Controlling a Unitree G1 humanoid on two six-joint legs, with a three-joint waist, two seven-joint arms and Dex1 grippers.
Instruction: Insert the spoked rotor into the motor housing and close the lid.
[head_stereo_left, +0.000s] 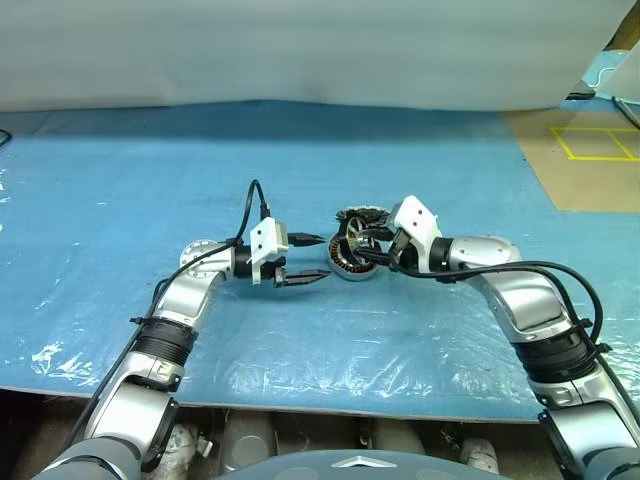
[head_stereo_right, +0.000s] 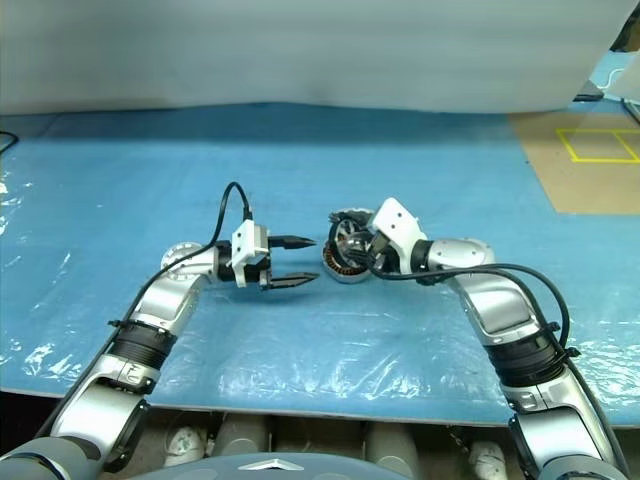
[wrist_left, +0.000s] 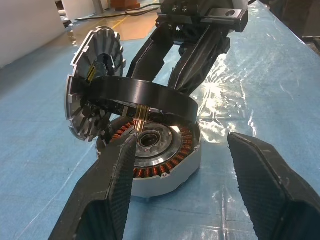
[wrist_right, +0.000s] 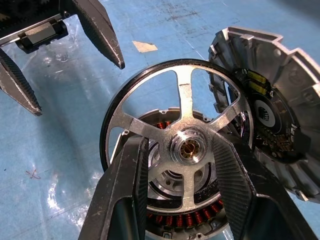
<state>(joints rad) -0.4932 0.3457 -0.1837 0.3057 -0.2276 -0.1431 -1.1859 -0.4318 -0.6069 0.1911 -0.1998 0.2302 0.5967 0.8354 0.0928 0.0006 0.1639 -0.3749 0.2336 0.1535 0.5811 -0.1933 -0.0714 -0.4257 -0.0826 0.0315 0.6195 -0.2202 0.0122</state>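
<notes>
Blue plastic sheeting (head_stereo_left: 330, 160) covered the work surface, wrinkled and glossy along its near edge, with a pale wall across the top of the frame and a brown floor patch (head_stereo_left: 580, 160) marked with yellow tape lines at the upper right.

Left of centre in the head view, the left gripper (head_stereo_left: 308, 258) pointed toward the middle of the frame, its two black fingers standing apart with nothing between them. Its fingertips were just beside the motor parts but not touching them.

At the centre, the round silver-grey motor housing with copper-coloured windings around a silver hub (wrist_left: 165, 150) sat on the sheeting. In the left wrist view it lay between and beyond the left gripper's spread fingers. Tilted above its open top was the flat spoked rotor with a dark outer band and shiny metal spokes (wrist_right: 182, 145), not yet seated; a short brass-coloured shaft hung from its hub toward the centre of the housing.

The right gripper (wrist_right: 182, 172), reaching in from right of centre, was clamped on the rotor, its fingers (wrist_right: 130, 185) pressing on the spokes either side of the hub.

Just behind the housing, a silver finned round lid with dark inner parts (wrist_right: 272, 120) stood up on edge.

No readable brand, label or writing could be made out on any part.
</notes>
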